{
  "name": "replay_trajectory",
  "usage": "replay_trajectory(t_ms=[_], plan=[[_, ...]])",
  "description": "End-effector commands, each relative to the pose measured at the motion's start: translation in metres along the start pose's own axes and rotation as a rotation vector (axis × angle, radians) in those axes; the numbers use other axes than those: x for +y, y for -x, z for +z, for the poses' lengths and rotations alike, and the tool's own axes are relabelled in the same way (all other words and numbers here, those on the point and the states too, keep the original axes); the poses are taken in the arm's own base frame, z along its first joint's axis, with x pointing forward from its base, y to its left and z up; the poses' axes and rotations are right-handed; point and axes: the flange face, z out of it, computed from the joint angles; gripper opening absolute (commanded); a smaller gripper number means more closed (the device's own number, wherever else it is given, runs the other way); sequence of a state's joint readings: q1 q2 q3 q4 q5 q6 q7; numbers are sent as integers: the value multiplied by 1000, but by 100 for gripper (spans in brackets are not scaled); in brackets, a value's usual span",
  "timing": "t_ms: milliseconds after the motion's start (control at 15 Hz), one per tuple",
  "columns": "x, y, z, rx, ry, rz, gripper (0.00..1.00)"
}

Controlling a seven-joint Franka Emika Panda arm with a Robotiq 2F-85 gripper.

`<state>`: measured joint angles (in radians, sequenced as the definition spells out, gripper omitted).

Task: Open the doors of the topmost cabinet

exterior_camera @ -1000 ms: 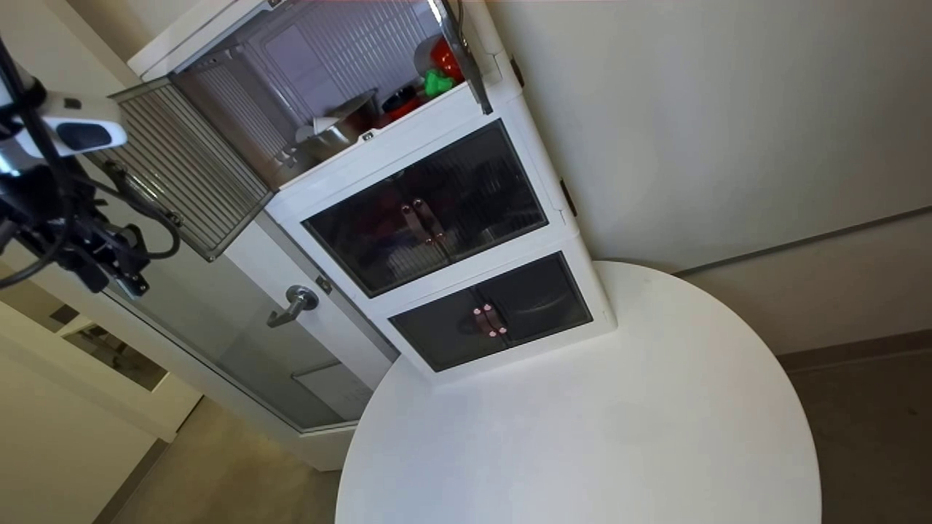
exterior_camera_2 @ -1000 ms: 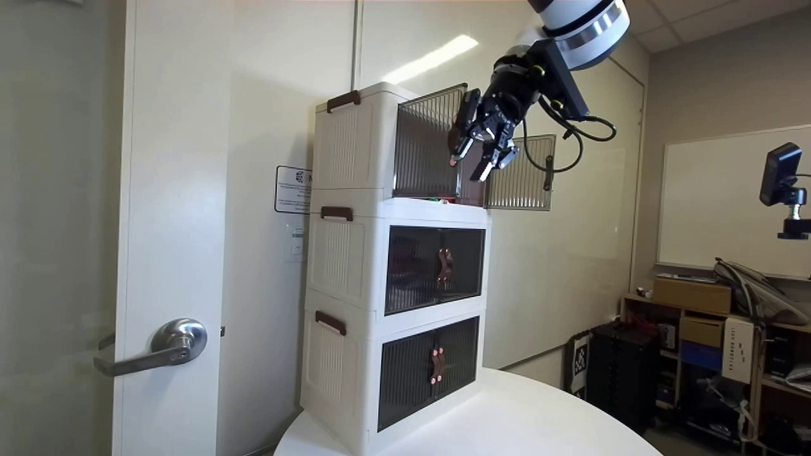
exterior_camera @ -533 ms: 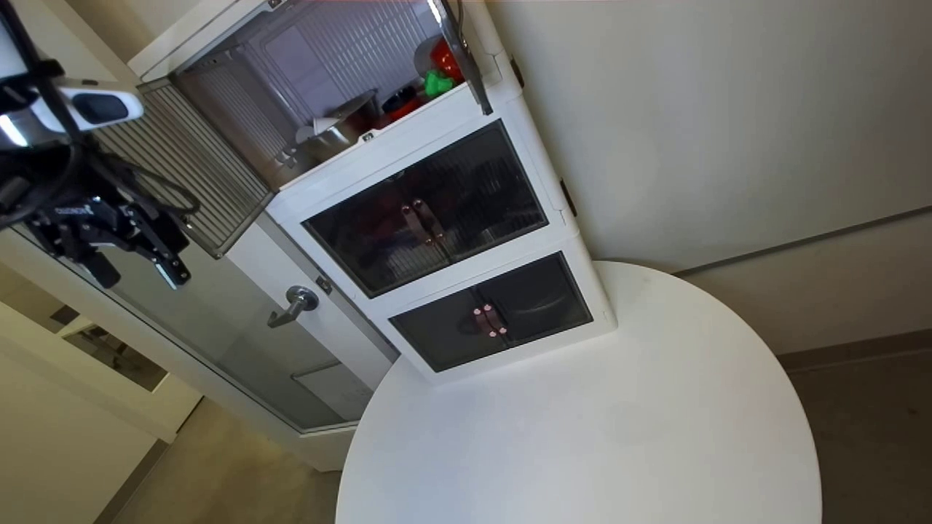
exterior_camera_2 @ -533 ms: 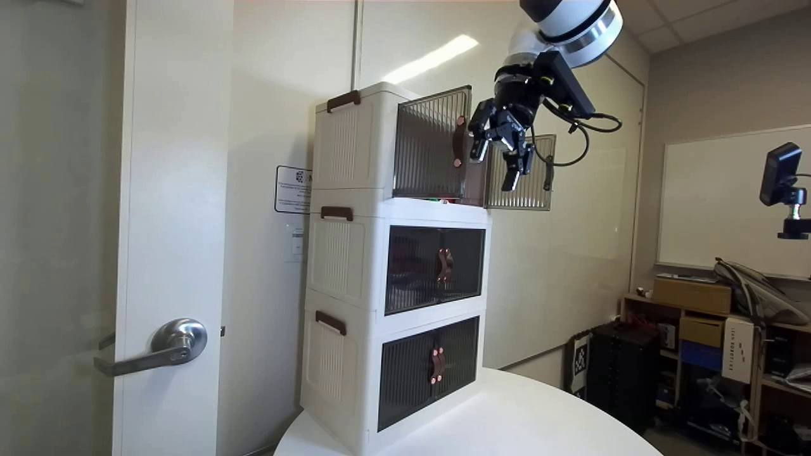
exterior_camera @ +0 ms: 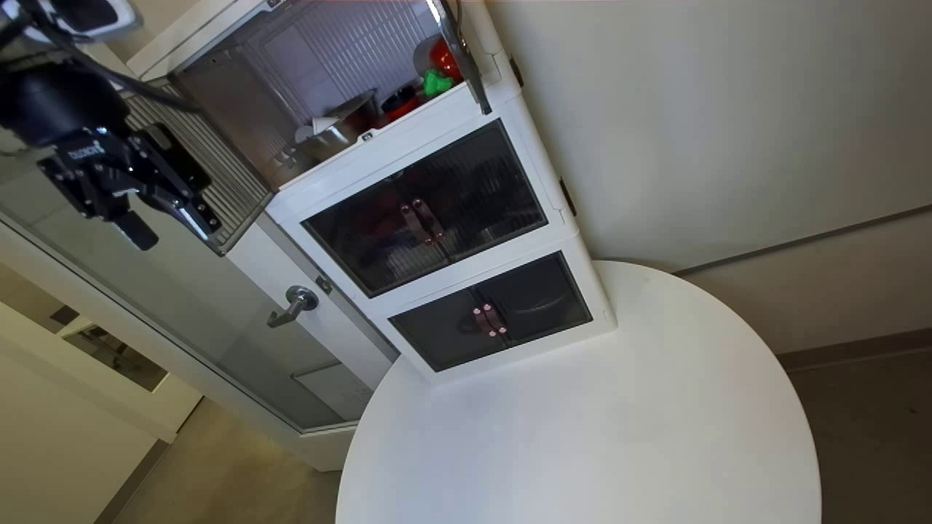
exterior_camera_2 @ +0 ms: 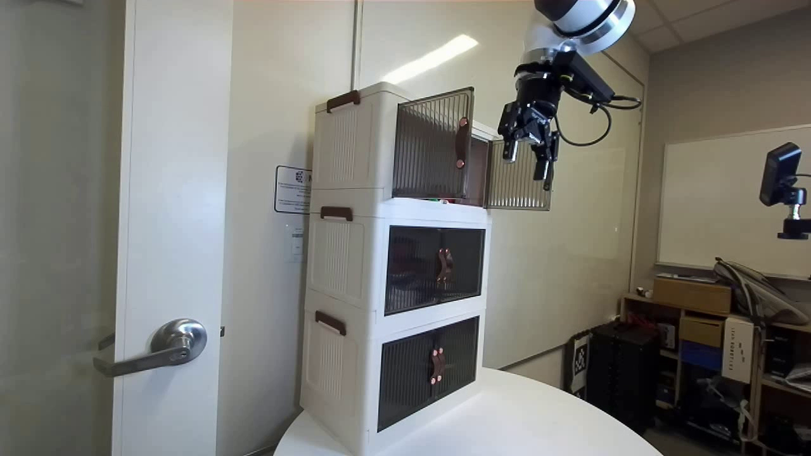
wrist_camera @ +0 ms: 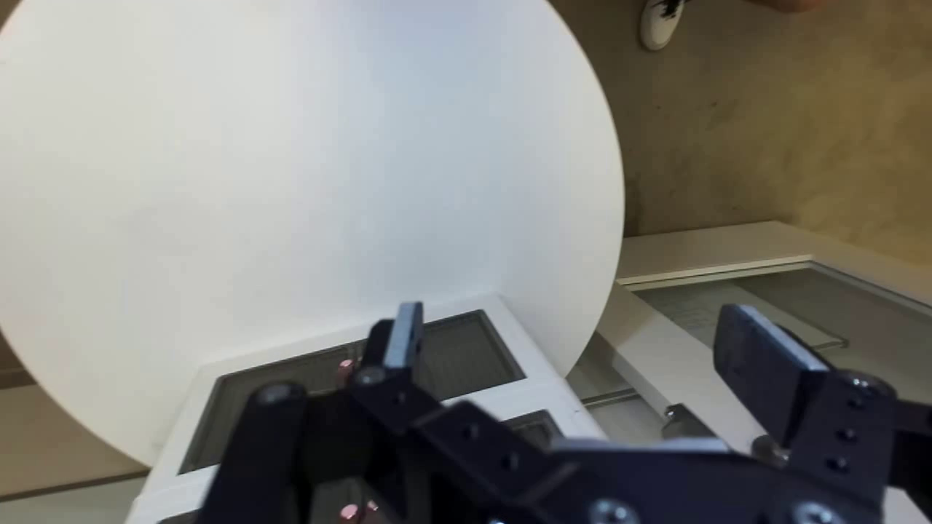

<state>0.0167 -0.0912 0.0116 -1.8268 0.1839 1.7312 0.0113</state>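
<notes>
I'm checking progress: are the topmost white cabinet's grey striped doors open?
Open: both grey striped doors stand swung outward, baring a green item inside the topmost white cabinet.

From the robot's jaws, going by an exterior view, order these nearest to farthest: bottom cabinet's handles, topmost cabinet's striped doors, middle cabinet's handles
1. Topmost cabinet's striped doors, swung open up top; which door is nearer, too close to call.
2. Middle cabinet's handles, one level down, mid-front.
3. Bottom cabinet's handles, lowest level, mid-front.

The topmost cabinet (exterior_camera_2: 364, 145) sits above two compartments (exterior_camera_2: 358, 259).
</notes>
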Motion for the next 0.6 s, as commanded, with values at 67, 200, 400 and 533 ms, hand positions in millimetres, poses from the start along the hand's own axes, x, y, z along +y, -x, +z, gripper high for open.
replay_trajectory(t_ms=[67, 200, 400, 533], plan=[[11, -11, -16, 124, 140, 48, 100], [14, -15, -17, 170, 183, 56, 100], [20, -15, -24, 175, 221, 42, 100], [27, -12, -29, 160, 269, 32, 100]])
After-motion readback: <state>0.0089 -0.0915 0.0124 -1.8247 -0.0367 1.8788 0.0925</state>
